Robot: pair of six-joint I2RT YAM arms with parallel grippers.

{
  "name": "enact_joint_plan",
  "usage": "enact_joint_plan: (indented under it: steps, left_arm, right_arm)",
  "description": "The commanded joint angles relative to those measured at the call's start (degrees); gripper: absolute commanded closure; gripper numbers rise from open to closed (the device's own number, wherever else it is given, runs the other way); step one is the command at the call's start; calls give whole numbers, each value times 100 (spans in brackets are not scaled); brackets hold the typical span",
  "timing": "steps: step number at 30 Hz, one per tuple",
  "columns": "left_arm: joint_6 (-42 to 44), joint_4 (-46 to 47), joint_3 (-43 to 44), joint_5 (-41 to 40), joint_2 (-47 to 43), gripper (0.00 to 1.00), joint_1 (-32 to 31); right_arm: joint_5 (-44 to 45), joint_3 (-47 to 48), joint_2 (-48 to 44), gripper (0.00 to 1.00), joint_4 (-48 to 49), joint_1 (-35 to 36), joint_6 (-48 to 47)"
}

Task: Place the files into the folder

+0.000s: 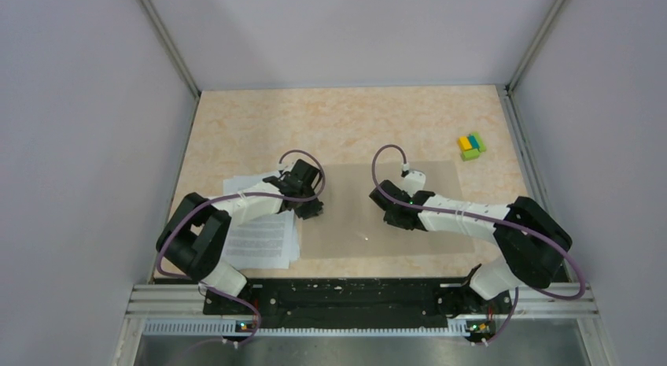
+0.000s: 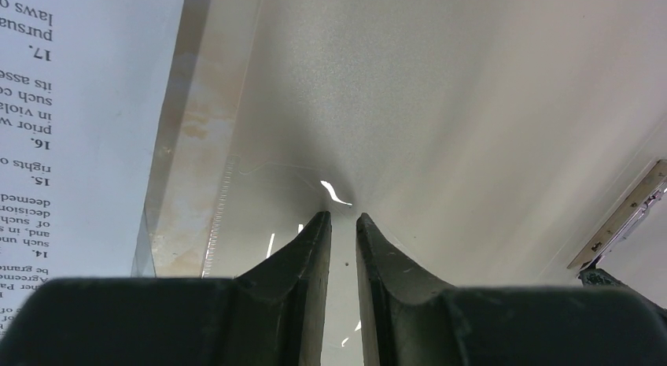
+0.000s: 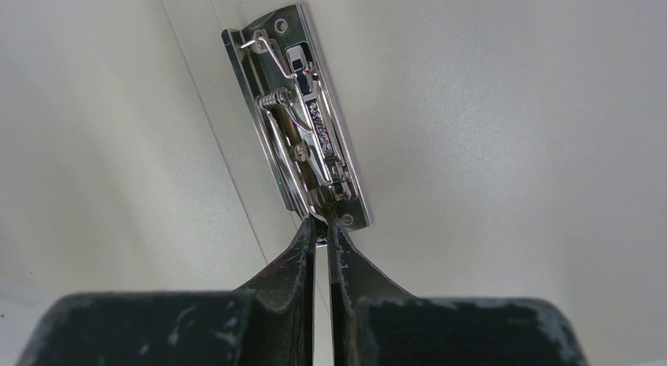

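The tan folder (image 1: 436, 185) lies opened flat mid-table. Its metal clip (image 3: 303, 114) runs along the spine and also shows in the left wrist view (image 2: 621, 216). My right gripper (image 1: 391, 218) is over the folder's middle. In its wrist view the gripper (image 3: 321, 222) is shut, pinching the near end of the clip. My left gripper (image 1: 312, 208) is at the folder's left flap (image 2: 472, 106); its jaws (image 2: 342, 218) stand a narrow gap apart with only the flap's surface showing between them. The files (image 1: 259, 240), printed white sheets (image 2: 71, 130), lie left of the folder, partly under the left arm.
A small yellow-blue-green block cluster (image 1: 471, 146) sits at the back right. Grey walls close in the table on three sides. Bare marbled tabletop (image 1: 354, 122) stretches behind the folder.
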Motion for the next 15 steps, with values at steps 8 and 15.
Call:
enact_joint_plan:
  steps: [8, 15]
  left_arm:
    - [80, -621, -406, -579, 251, 74, 172]
    - [58, -630, -409, -599, 248, 74, 183]
  right_arm:
    - [716, -343, 20, 100, -1455, -178, -175]
    - [696, -304, -106, 100, -1420, -198, -304]
